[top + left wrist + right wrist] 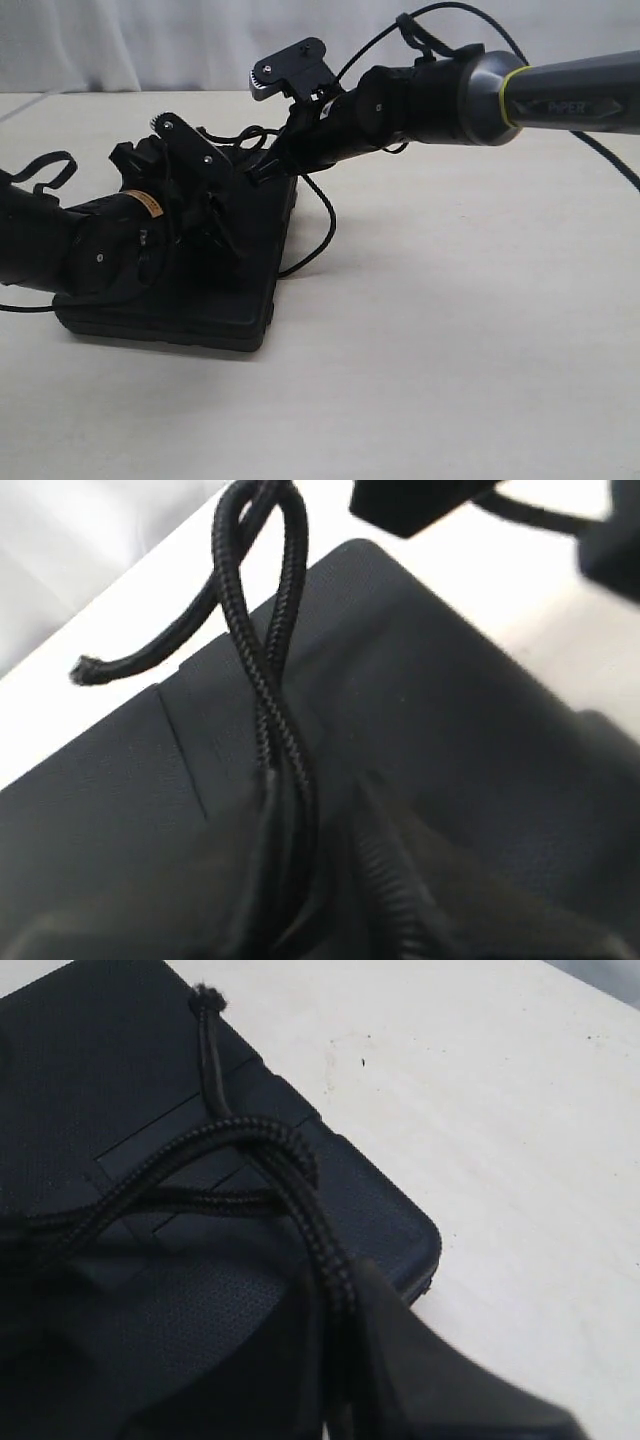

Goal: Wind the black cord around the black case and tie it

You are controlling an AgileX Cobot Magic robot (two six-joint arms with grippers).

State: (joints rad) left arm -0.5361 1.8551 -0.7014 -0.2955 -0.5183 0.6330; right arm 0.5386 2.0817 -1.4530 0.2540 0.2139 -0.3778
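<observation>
Lab setup: pale tabletop (450, 380), white curtain (150, 40).

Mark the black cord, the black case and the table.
black cord (262, 680), left wrist view, twisted double strand.
black case (90, 1050), right wrist view, textured lid.
table (450, 350), exterior view, bare top.

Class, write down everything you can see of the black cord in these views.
The black cord is a thin, matte, braided string. Two strands cross and twist together over the lid of the black case, then run down between the fingers of the left end effector. One frayed free end pokes out past the case's edge. Another strand arcs across the lid into the shut right end effector, near a tufted end lying on the case.
</observation>
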